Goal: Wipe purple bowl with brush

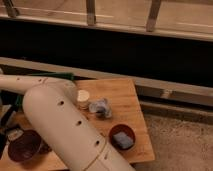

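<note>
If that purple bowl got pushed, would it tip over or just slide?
The purple bowl looks wide and low, so it would probably slide, not tip. Its glossy rim suggests hard and slippery. Near the table's front edge, it might fall off. The gripper is out of view, leftward.

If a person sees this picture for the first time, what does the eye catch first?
The big white arm fills the lower left. The purple bowl sits at the table's left edge, and a dark red bowl with a sponge sits near the front right. The gripper is out of view.
</note>
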